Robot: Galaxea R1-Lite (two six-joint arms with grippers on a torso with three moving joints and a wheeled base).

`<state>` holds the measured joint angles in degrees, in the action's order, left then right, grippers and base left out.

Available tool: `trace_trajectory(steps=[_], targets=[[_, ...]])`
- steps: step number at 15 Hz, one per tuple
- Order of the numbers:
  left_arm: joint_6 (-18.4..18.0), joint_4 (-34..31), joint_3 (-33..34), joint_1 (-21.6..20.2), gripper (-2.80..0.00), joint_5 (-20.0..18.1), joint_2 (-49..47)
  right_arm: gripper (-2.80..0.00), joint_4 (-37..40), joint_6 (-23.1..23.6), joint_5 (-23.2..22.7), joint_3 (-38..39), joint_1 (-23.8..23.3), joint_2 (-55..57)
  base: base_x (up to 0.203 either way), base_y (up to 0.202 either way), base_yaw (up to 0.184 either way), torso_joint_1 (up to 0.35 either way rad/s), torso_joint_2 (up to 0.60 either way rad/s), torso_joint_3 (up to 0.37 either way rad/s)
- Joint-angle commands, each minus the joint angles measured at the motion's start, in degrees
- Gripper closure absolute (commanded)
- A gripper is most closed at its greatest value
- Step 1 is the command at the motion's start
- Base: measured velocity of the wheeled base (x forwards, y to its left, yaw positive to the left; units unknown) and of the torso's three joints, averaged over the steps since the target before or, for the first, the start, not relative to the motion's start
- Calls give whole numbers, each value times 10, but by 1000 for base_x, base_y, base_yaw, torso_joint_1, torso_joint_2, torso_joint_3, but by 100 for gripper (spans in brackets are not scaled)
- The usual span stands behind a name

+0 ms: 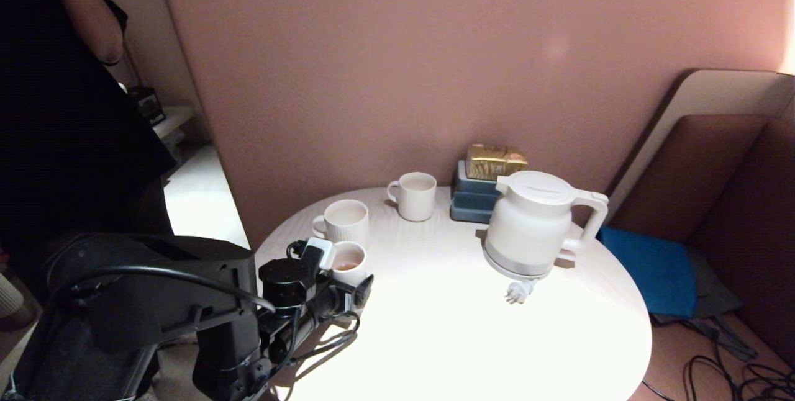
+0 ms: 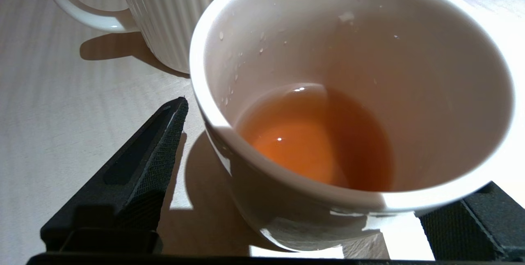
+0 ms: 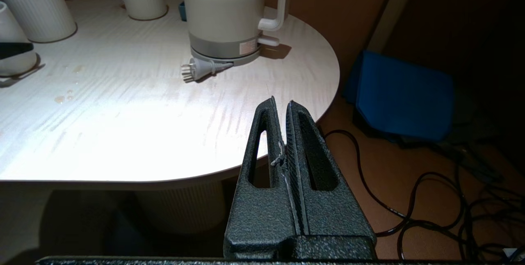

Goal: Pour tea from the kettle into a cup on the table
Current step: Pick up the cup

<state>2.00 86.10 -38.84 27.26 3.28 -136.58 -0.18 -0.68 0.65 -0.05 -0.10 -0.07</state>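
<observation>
Pink wall panels back a round white surface [image 1: 447, 314] in the head view, with a person in dark clothes [image 1: 68, 109] standing at the far left. On that side the left gripper [image 1: 348, 277] sits low at the surface's edge, its jaws spread wide around a small cup [image 1: 349, 261] with tea [image 1: 346, 262] in it. Just beyond this cup stand two ribbed mugs [image 1: 343, 221], and well off to the gripper's right stands the kettle [image 1: 534, 224], upright on its base with its plug [image 1: 519, 292] lying in front. Behind the kettle, a gold packet [image 1: 495, 161] rests on a blue box [image 1: 469, 199].

From the left wrist view, the cup [image 2: 348, 105] stands between the two black fingers [image 2: 143, 166], a gap showing beside the one finger fully in view. Reddish-brown tea [image 2: 316, 138] covers only its bottom; droplets cling to the inner wall. A ribbed mug [image 2: 164, 10] stands close behind.

From the right wrist view, the right gripper [image 3: 281, 105] hangs off the surface's [image 3: 123, 113] near edge, fingers pressed together on nothing. The kettle [image 3: 225, 14] stands well ahead of it; a blue cushion [image 3: 402, 97] and cables [image 3: 451, 199] lie on the floor.
</observation>
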Motion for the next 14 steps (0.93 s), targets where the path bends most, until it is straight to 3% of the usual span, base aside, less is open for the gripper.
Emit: trace_trajectory(steps=[1, 14], targets=[[0, 5, 0, 0, -280, 1, 0, 0, 0, 0, 0, 0, 0, 1, 0, 0, 0, 0, 0, 0], [1, 17, -2, 1, -280, 1, -2, 0, -1, 0, 0, 0, 0, 1, 0, 0, 0, 0, 0, 0]])
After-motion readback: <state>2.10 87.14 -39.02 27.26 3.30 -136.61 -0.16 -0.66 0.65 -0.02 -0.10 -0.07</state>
